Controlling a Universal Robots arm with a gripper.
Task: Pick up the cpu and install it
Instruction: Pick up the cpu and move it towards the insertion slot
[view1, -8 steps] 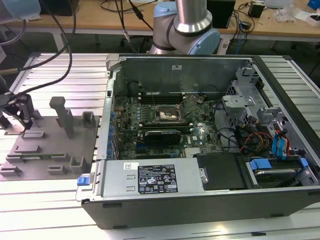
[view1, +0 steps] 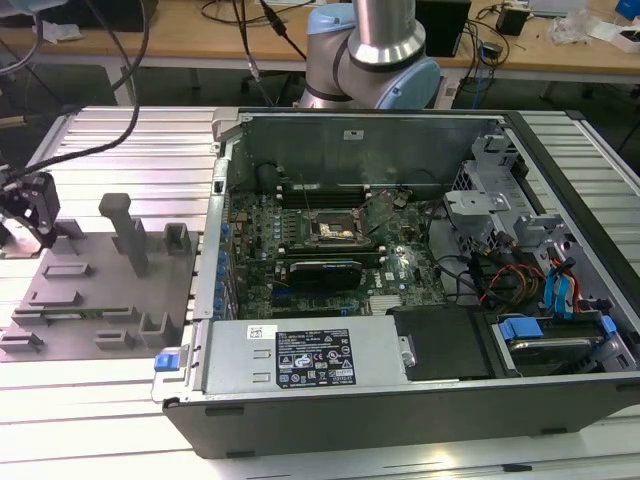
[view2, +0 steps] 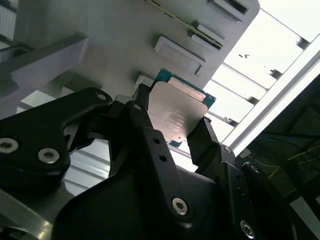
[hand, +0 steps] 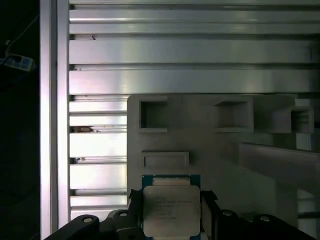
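Faint illegible print on the cpu (hand: 171, 212), clamped by its edges between the 2 jaws of the gripper (hand: 171, 199)

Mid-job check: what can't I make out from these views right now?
- Underside of the cpu, and whether it rests on the grey fixture: covered by the chip itself in both wrist views.
- Part of the cpu's rim: behind the gripper in the second wrist view.
- The socket's pins and latch: too small in the exterior view.
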